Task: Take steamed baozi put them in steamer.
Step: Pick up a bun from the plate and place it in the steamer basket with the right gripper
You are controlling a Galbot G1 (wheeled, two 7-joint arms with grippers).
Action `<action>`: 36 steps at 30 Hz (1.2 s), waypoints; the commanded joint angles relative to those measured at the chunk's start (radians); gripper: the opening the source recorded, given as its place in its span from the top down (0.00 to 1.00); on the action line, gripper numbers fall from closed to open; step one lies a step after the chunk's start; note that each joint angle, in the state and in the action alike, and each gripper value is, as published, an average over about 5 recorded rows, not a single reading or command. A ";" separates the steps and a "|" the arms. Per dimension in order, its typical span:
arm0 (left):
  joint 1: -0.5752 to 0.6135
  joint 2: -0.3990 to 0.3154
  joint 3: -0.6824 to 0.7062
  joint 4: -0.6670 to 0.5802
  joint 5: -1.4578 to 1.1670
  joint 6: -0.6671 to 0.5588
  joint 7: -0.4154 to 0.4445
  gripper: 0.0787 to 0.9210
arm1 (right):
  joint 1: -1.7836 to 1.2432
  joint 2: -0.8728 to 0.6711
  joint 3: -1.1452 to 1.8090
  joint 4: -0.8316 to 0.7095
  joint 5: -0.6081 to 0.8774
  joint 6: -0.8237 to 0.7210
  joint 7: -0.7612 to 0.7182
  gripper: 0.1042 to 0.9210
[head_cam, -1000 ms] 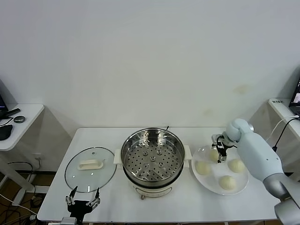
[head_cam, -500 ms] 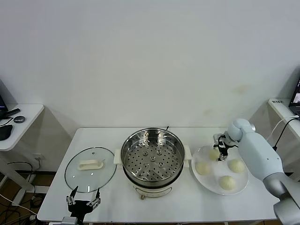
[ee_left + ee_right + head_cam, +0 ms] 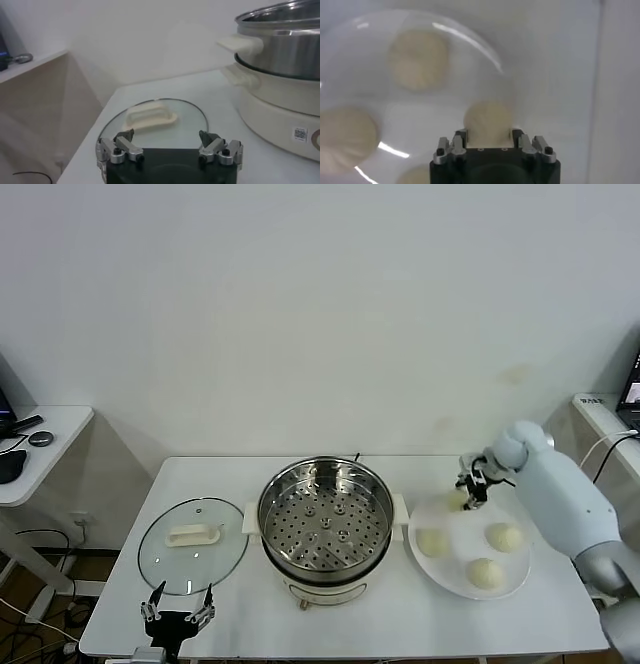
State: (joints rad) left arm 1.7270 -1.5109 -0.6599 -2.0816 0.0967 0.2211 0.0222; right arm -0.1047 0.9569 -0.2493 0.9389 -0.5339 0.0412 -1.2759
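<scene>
We saw the steamer (image 3: 326, 522) empty, 3 baozi (image 3: 433, 542) on the plate (image 3: 452, 579). Our right claw (image 3: 470, 489) gripped a 4th bun (image 3: 487, 123) above it; left claw (image 3: 177, 617) spread wide by the lid (image 3: 192, 546).

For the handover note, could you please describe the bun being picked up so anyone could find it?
Right of the steamer lies a white plate. Above its far edge, the right gripper holds one baozi. The other three buns rest on the plate, untouched.

No legible text; steamer (image 3: 280, 75) sticker unreadable.
</scene>
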 commanded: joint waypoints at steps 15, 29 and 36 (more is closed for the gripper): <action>0.016 -0.004 0.002 -0.026 0.001 -0.002 -0.033 0.12 | 0.598 0.364 -0.601 0.002 0.564 0.786 -0.205 0.46; 0.022 -0.006 -0.002 -0.034 -0.006 0.000 -0.034 0.12 | 0.412 0.405 -0.591 0.049 0.342 0.788 -0.190 0.45; 0.024 -0.009 0.001 -0.032 -0.007 0.001 -0.034 0.12 | 0.372 0.444 -0.561 -0.024 0.224 0.788 -0.172 0.45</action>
State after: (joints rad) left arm 1.7498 -1.5202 -0.6592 -2.1142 0.0896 0.2222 -0.0110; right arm 0.3312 1.3359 -0.8150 0.9654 -0.1596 0.7723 -1.4516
